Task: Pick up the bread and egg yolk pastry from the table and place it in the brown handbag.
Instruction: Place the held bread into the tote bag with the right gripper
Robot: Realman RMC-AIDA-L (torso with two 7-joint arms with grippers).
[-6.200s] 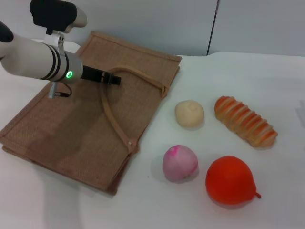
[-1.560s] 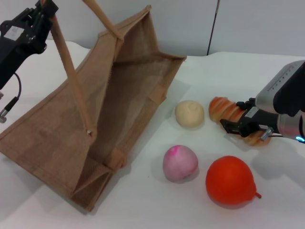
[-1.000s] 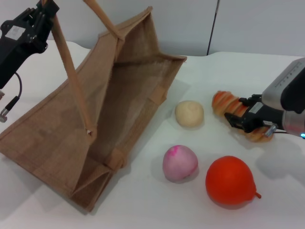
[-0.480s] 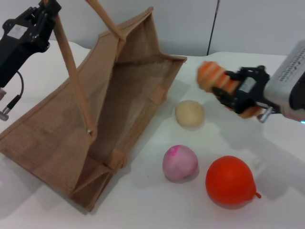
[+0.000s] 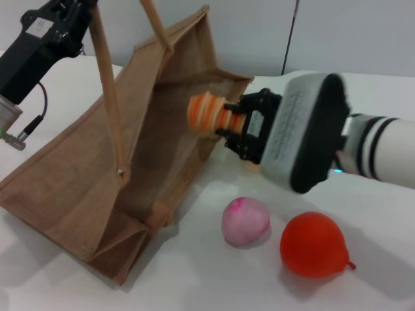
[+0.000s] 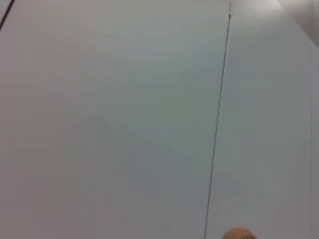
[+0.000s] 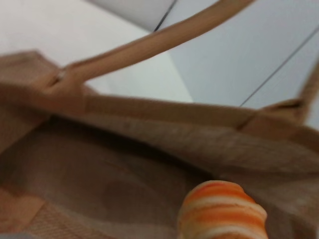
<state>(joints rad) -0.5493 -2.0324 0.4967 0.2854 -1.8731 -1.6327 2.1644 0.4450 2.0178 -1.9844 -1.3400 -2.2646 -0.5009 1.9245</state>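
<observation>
The bread (image 5: 206,111) is held off the table (image 5: 382,259) by the right tool (image 5: 237,126), whose dark fingers are closed around the loaf's rear part. Its long axis runs roughly level, and its free striped end points toward the robot's left, straight at the open mouth of the brown handbag (image 5: 78,188). In the right wrist view the loaf's rounded orange-and-cream tip (image 7: 223,216) sits just at the bag's opening, with the woven interior (image 7: 99,184) ahead of it showing no contents; one strap (image 7: 149,42) crosses above the rim. The handbag lies on its side on the table with its mouth propped wide, facing the robot's right. The left tool (image 5: 61,16) is raised near the upper left of the head view, and a strap handle (image 5: 110,97) runs up to it, holding the upper wall of the bag lifted; whether its fingers are clamped on the strap cannot be told. The egg yolk pastry is barely visible, the right arm's broad pale housing covering most of that part of the table. A pink-topped ball (image 5: 246,221) and an orange-red round fruit (image 5: 314,245) rest on the table near each other, below the right arm and apart from the bag. No writing can be read anywhere.
</observation>
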